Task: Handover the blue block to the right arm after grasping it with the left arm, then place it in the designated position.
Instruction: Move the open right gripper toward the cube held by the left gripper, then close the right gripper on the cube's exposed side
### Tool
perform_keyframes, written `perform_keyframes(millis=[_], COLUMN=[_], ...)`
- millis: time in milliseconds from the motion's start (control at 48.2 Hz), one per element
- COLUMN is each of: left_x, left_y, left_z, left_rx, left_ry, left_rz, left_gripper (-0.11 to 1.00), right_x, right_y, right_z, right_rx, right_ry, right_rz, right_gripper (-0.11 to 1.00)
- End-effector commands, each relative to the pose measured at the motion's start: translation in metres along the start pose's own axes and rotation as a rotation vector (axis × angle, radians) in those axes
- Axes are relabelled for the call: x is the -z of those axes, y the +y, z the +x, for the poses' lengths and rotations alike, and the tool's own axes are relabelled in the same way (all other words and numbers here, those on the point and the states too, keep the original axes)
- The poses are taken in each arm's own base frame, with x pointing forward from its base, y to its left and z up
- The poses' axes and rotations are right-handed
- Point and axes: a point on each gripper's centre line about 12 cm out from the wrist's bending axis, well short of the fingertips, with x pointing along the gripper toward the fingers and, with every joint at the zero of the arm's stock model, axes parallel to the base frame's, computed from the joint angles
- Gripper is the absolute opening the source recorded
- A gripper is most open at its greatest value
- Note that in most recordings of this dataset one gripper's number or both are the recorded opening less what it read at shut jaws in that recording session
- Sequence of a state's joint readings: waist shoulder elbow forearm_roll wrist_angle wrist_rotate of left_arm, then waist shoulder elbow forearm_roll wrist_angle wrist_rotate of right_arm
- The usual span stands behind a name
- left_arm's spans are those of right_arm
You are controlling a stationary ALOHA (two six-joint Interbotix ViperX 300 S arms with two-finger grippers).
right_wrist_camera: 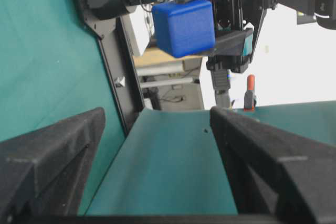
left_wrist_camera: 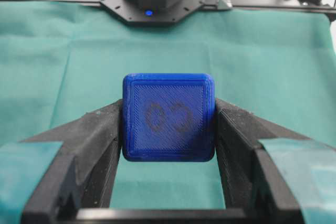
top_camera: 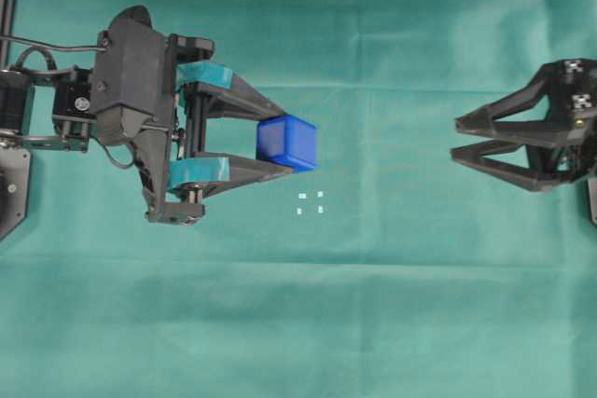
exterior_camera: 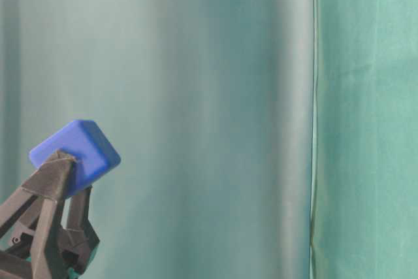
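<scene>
The blue block [top_camera: 287,142] hangs above the green cloth, pinched between the tips of my left gripper [top_camera: 280,144], whose fingers carry teal bands. In the left wrist view the blue block [left_wrist_camera: 168,116] fills the gap between both black fingers. From table level the blue block [exterior_camera: 75,155] sits tilted atop the left fingertips. My right gripper [top_camera: 459,138] is open at the far right, pointing left, well apart from the block. Its wrist view shows the blue block [right_wrist_camera: 184,27] ahead and above, with nothing between the right fingers [right_wrist_camera: 52,150]. The designated position [top_camera: 311,202], small white marks, lies just below the block.
Green cloth [top_camera: 308,323] covers the whole table, with a green curtain [exterior_camera: 215,96] behind. The left arm's black base [top_camera: 9,184] sits at the left edge. A black frame post [right_wrist_camera: 118,72] and an orange-handled clamp [right_wrist_camera: 250,90] show in the right wrist view.
</scene>
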State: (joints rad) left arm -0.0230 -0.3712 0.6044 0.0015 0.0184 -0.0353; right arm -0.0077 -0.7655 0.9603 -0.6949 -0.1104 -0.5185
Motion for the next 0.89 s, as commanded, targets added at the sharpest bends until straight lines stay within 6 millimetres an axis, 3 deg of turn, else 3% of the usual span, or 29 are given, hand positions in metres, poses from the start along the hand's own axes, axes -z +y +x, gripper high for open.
perform_keyframes(millis=[0,394,872], left_x=[-0.012,-0.011,-0.011], left_y=[0.001,0.001,0.001], left_z=[-0.006,-0.006,-0.005], left_rx=[-0.002,-0.002,-0.002], left_ry=[-0.041,-0.038,-0.034], left_rz=[-0.002,-0.002,-0.004], left_gripper=[0.47,0.46,0.47], right_x=[-0.007,-0.013,-0.008], right_y=[-0.016,-0.034,-0.041], right_z=[0.007,0.066,0.132], right_rx=[0.034,0.009,-0.025], right_ry=[-0.027,-0.047,-0.028], right_rz=[0.006,0.003,-0.026], right_gripper=[0.89,0.89,0.89])
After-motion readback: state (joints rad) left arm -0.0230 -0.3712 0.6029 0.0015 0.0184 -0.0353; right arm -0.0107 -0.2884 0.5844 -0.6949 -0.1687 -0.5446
